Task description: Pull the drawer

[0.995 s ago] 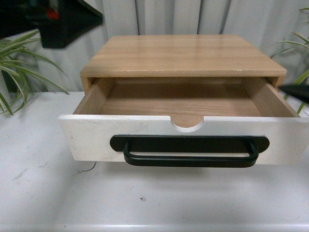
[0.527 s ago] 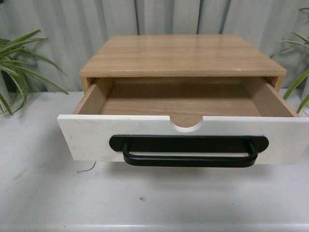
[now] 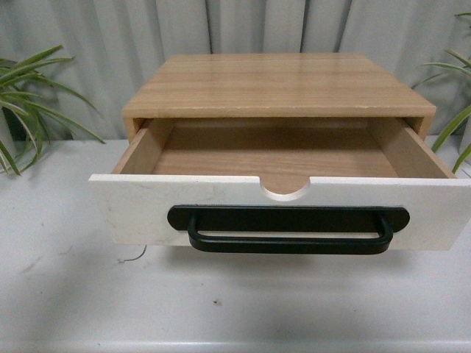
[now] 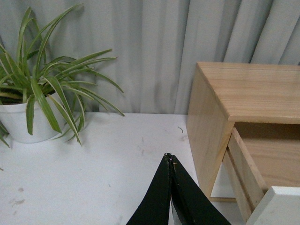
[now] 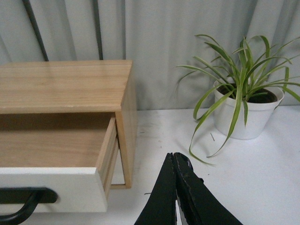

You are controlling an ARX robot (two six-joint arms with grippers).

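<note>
The drawer stands pulled well out of its wooden cabinet, showing bare light wood inside. Its white front has a half-round notch in the top edge and a wide black bar handle. Neither arm shows in the front view. My left gripper is shut and empty, over the white table to the left of the cabinet, beside the drawer. My right gripper is shut and empty too, to the right of the drawer, whose handle shows at the picture's corner.
A potted spider plant in a white pot stands on the table left of the cabinet, and another potted plant stands to its right. Grey curtain hangs behind. The white table runs in front of the drawer.
A dark object at the upper left and a black tip at the right edge, seen one second ago, have left the front view. The drawer stays pulled out about the same.
</note>
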